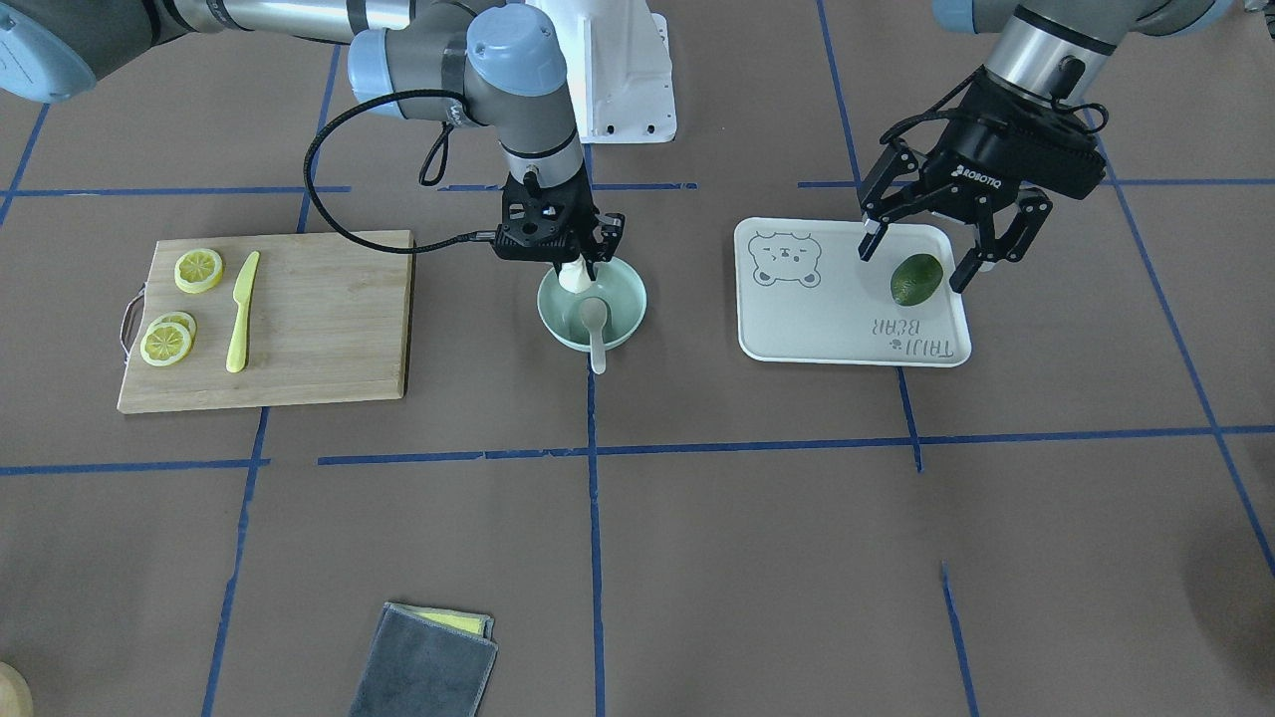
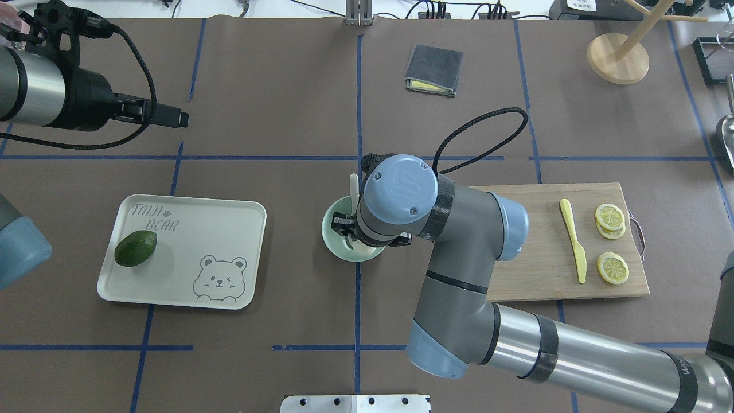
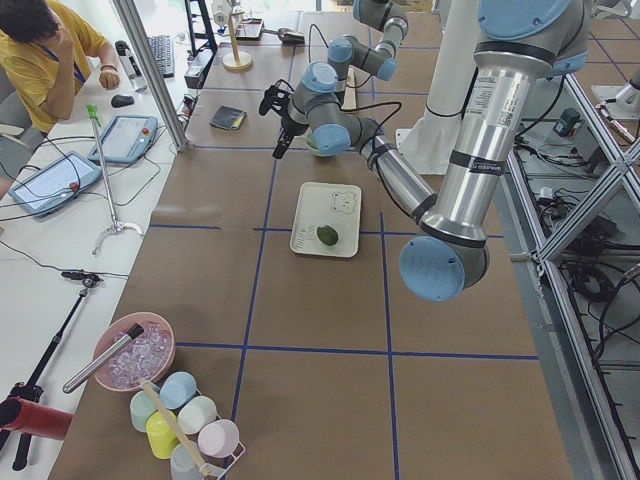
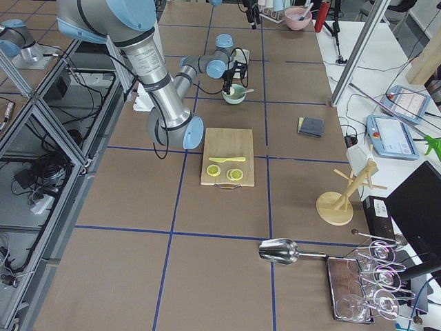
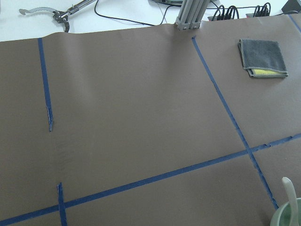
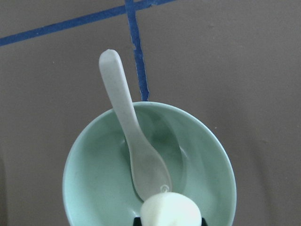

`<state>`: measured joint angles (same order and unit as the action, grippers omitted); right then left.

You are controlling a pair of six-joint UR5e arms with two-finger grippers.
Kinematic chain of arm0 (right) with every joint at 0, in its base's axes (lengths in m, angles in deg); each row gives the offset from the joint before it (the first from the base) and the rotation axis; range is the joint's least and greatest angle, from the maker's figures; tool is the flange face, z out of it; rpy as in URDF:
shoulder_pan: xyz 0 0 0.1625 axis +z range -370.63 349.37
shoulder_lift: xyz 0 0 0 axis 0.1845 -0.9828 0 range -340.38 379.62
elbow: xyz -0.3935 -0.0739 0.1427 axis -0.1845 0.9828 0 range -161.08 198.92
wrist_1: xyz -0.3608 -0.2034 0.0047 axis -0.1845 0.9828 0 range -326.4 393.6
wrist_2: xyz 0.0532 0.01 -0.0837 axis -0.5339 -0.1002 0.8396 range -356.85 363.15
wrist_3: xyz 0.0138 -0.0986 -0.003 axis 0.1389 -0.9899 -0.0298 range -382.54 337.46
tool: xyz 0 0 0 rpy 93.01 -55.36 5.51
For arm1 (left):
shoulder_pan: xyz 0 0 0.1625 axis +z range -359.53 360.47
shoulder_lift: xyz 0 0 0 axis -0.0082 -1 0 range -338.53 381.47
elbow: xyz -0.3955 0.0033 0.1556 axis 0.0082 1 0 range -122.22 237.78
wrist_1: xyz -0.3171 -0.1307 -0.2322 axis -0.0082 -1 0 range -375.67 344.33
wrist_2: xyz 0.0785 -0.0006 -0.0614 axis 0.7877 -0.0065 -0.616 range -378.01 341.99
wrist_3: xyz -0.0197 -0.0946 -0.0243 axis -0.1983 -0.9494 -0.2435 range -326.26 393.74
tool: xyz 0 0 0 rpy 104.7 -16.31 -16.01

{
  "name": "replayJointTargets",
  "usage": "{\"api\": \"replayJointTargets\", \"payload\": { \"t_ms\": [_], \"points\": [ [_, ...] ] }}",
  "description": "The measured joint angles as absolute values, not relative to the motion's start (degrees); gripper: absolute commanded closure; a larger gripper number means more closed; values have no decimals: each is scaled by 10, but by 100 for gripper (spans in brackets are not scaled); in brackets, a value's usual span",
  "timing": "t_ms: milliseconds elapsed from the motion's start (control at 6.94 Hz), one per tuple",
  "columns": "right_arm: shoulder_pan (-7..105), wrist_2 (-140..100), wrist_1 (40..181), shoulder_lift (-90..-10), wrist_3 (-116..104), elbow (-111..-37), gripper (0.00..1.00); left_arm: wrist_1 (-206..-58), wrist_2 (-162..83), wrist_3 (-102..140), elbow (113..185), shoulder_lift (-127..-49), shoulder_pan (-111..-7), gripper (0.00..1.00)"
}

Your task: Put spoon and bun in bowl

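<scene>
The mint-green bowl (image 1: 637,299) stands at the table's middle. The off-white spoon (image 1: 596,334) lies in it, scoop inside and handle out over the rim; the right wrist view shows this too (image 6: 127,122). My right gripper (image 1: 576,267) is shut on the cream-white bun (image 1: 572,281) and holds it just over the bowl's back part, above the scoop (image 6: 169,209). My left gripper (image 1: 916,261) is open and empty, high above the bare table. In the overhead view the right arm hides most of the bowl (image 2: 330,229).
A white bear-print tray (image 1: 827,329) holds the dark green avocado. A wooden cutting board (image 1: 319,319) carries a yellow knife (image 1: 241,311) and lemon slices (image 1: 198,270). A folded grey cloth (image 1: 423,662) lies at the table's far side from the robot.
</scene>
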<state>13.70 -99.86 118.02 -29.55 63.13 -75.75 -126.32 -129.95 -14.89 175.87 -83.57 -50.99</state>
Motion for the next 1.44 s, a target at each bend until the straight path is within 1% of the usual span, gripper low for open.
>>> {"api": "replayJointTargets", "payload": {
  "t_ms": [144, 288, 432, 576, 720, 864, 1008, 1152, 1440],
  "points": [
    [137, -998, 1164, -293, 635, -746, 28, -1263, -1300, -149, 1758, -836, -510, 2],
    [136, -997, 1157, -290, 636, -740, 17, -1263, -1300, -148, 1758, -836, -510, 2],
    [136, -995, 1154, -289, 637, -738, 13, -1263, -1300, -147, 1758, -836, -510, 2],
    [136, -994, 1153, -289, 637, -737, 13, -1263, -1300, -146, 1758, -835, -510, 2],
    [136, -993, 1153, -289, 638, -736, 0, -1263, -1299, -146, 1758, -832, -510, 2],
    [142, -994, 1153, -289, 638, -740, 0, -1264, -1300, -139, 1759, -823, -511, 1],
    [157, -999, 1154, -300, 637, -761, 0, -1264, -1300, -109, 1762, -804, -520, 1],
    [188, -1025, 1156, -341, 633, -811, 0, -1265, -1304, -47, 1764, -773, -548, 1],
    [303, -1144, 1157, -470, 575, -917, 0, -1266, -1355, 114, 1749, -715, -618, 1]
  ]
}}
